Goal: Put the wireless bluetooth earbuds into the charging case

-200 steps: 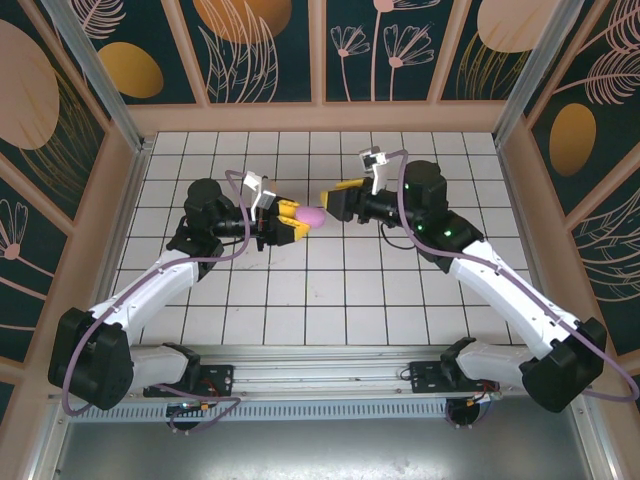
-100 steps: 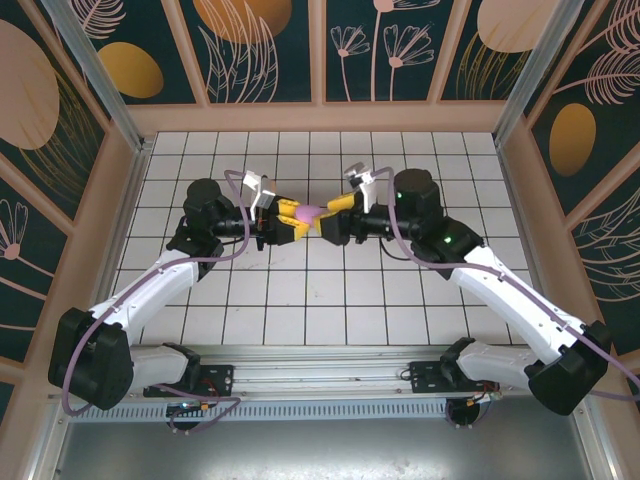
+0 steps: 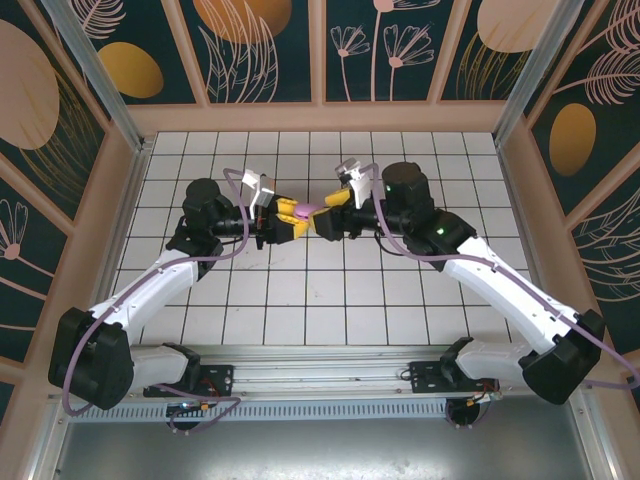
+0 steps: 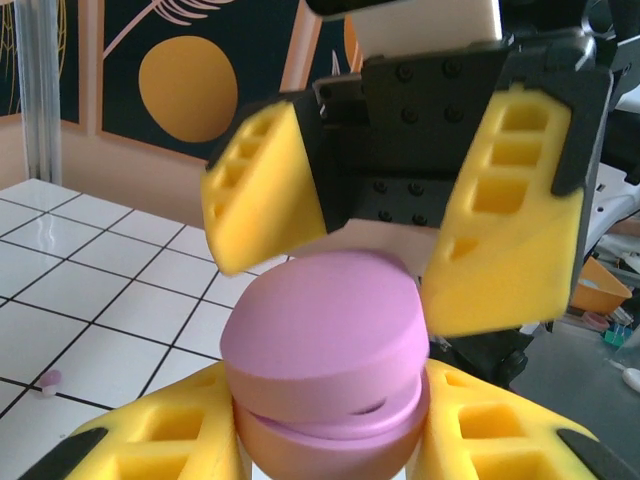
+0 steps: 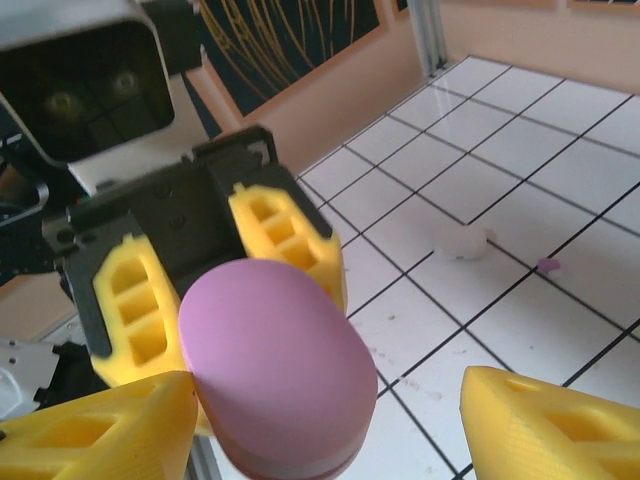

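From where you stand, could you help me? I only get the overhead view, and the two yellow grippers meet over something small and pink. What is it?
Observer: A rounded pink case, slightly ajar, with the inner rim showing in the gap. The left gripper is clamped on its lower half.
Visitor: And the other gripper?
Observer: The right gripper is open, its yellow fingers spread either side of the case's top.
Visitor: So where are the earbuds?
Observer: The right wrist camera shows a whitish bit lying on the tiles with a tiny pink speck beside it. Both are too small to identify for certain.
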### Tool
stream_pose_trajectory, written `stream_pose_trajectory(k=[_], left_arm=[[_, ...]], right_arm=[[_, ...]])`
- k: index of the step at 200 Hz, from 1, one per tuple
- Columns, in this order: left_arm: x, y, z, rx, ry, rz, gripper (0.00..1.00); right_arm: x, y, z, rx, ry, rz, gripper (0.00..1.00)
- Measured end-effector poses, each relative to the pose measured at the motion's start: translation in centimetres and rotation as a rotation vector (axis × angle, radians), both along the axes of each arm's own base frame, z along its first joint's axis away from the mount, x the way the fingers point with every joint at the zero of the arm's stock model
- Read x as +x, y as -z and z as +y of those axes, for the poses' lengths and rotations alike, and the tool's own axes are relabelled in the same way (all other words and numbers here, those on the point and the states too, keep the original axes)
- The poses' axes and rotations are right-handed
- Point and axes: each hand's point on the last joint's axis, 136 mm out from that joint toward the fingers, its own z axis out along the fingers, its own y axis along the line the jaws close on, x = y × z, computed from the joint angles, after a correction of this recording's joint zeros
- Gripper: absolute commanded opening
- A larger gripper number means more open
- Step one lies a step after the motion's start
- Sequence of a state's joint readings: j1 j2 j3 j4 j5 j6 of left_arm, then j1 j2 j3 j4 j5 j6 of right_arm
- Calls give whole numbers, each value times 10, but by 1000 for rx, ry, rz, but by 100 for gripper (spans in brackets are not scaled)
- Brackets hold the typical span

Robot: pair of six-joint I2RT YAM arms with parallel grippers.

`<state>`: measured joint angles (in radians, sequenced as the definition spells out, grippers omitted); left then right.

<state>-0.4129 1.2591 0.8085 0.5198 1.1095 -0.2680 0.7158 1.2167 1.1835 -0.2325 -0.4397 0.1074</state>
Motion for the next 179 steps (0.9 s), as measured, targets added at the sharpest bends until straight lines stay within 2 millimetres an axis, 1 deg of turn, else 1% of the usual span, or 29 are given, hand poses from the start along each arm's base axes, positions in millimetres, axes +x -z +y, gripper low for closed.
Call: stream_pose_trajectory(k=[26, 43, 63, 91, 112, 179], left_arm=[[-3, 3, 1, 2, 2, 3, 1], [-7, 1, 3, -2, 1, -9, 1], [-7, -1, 4, -5, -18, -21, 1], [-5, 0, 5, -3, -39, -23, 0], [-4, 3, 5, -1, -47, -18, 0], [-4, 1, 6, -8, -53, -34, 0]], right_arm=[[13, -8, -5, 15, 54, -19, 69], [23, -4, -10, 12, 97, 0, 69], [28, 2, -9, 9, 112, 30, 69], [32, 13, -5, 1, 113, 72, 69], [32, 17, -4, 0, 114, 93, 69], [25, 12, -4, 26, 84, 119, 69]])
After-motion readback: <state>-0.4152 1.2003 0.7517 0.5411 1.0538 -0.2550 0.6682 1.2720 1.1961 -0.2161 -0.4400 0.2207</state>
